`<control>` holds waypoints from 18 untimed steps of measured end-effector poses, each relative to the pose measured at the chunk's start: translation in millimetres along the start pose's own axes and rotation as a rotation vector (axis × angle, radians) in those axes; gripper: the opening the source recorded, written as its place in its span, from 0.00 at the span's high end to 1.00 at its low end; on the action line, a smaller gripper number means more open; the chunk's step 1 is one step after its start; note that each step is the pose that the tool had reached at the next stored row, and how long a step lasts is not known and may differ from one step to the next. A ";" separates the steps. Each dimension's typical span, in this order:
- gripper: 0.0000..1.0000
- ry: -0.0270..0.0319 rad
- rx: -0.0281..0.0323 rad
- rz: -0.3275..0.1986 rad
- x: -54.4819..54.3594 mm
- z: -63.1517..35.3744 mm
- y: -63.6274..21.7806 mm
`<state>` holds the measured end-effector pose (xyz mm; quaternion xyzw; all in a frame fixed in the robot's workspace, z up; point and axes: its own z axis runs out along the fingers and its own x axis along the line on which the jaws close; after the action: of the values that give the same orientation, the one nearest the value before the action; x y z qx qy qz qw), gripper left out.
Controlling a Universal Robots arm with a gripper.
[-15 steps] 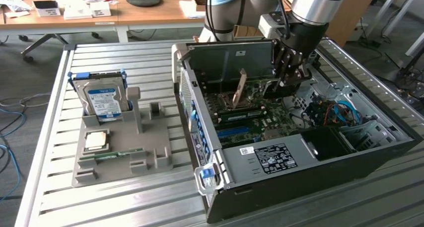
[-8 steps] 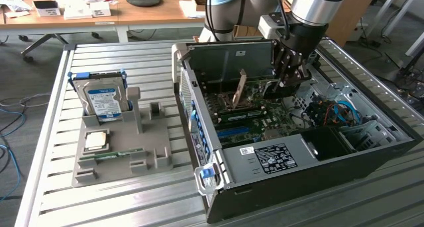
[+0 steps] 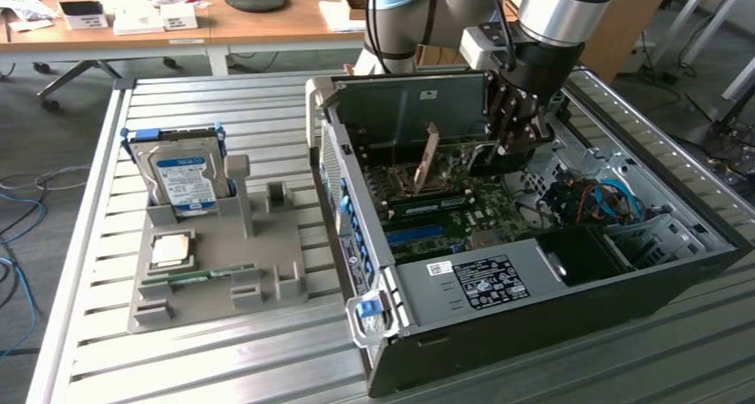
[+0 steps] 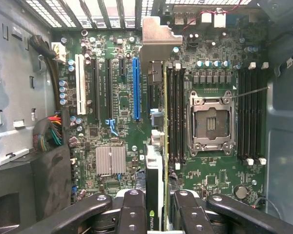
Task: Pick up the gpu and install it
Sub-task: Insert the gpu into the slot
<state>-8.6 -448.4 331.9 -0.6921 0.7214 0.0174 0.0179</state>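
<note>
The gpu point(image 4: 156, 161) hangs edge-on between my gripper's point(image 4: 158, 214) black fingers point(image 4: 133, 207), which are shut on it. Its silvery end bracket point(image 4: 156, 41) points toward the case's rear grille. It hovers over the green motherboard point(image 4: 112, 131), between the blue slot point(image 4: 136, 87) and the black memory slots point(image 4: 175, 112); I cannot tell whether it touches the board. In the exterior view my gripper point(image 3: 519, 143) reaches down into the open computer case point(image 3: 531, 316), with the dark gpu point(image 3: 490, 163) under it.
An empty CPU socket point(image 4: 210, 122) lies beside the gpu. Cables point(image 4: 51, 131) bunch near the drive bay. Outside the case, a grey holder point(image 3: 265, 245) carries a hard drive point(image 3: 183, 170), a CPU chip point(image 3: 171, 249) and a memory stick point(image 3: 201, 274).
</note>
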 end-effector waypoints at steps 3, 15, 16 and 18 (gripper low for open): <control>0.73 0.0000 0.0001 0.000 0.0 0.0 0.8; 0.73 0.0000 0.0000 0.000 0.3 0.2 7.1; 0.73 0.0000 0.0000 0.000 0.3 0.2 7.2; 0.73 0.0000 0.0000 0.000 0.3 0.2 7.2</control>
<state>-15.8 -448.4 331.7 -0.6921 0.7214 0.0174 0.0179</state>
